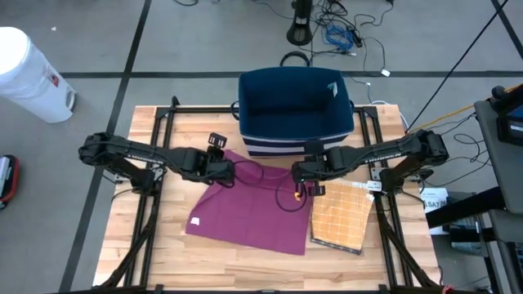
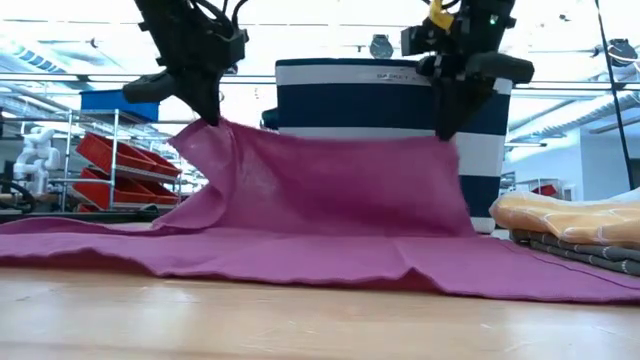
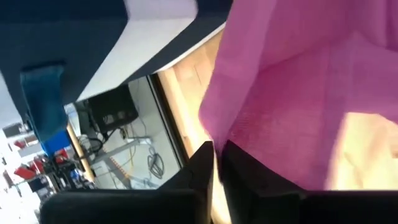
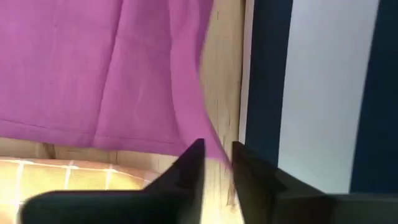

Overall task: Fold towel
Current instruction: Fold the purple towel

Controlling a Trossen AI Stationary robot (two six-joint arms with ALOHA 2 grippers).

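From above, the magenta towel [image 1: 253,214] is lying mid-tabletop [image 1: 163,261], with the navy basket [image 1: 296,110] at its 12 o'clock and a folded yellow cloth [image 1: 339,216] at its 3 o'clock. The left tool [image 1: 222,169] and right tool [image 1: 301,173] are sitting over its far corners. At table height, both are pinching those corners, lifting the far edge. Each wrist view is showing fingers nearly closed on magenta cloth.
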